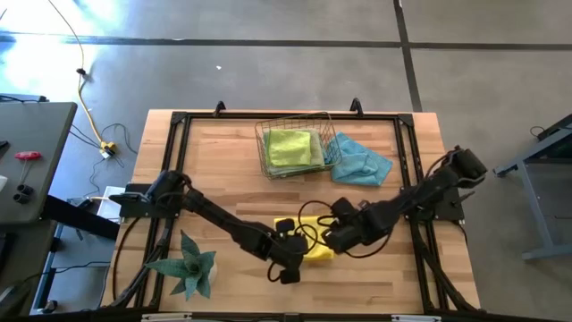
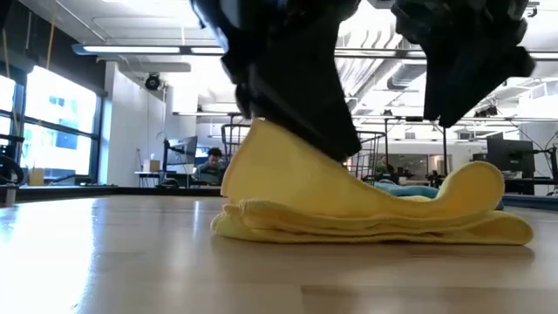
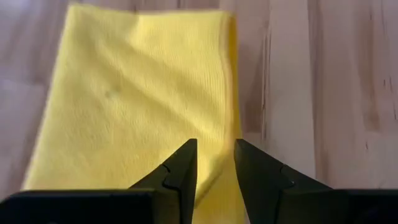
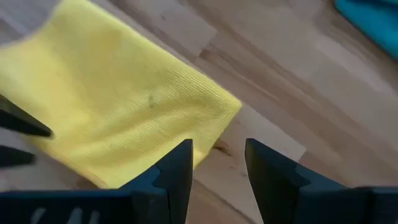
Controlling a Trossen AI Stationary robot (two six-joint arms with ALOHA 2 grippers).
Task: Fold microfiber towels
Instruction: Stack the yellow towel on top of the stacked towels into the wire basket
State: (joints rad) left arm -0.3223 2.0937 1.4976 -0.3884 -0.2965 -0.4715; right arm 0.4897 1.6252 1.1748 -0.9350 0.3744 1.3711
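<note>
The left gripper (image 3: 214,163) is down at the near edge of the yellow towel (image 1: 315,243), its fingers narrowed to a slim gap with a ridge of yellow cloth running between them; in the low view that edge rises in a peak toward the dark gripper, but it isn't pinched. The right gripper (image 4: 217,163) hovers by the towel's right corner, its fingers parted with bare wood between them, holding nothing. The towel lies in a folded stack at the near middle of the table (image 1: 232,156).

Here's the danger: if the left gripper catches only the top layer, a lift could peel the stack open and undo the fold. And with the right gripper off the cloth, nothing pins the far side, so a pull might drag the whole towel.

Farther off, the blue towel (image 1: 359,159) sits crumpled just right of the wire basket (image 1: 264,134), which holds a green towel (image 1: 290,148). The plant (image 1: 188,264) stands at the near left, well apart.
</note>
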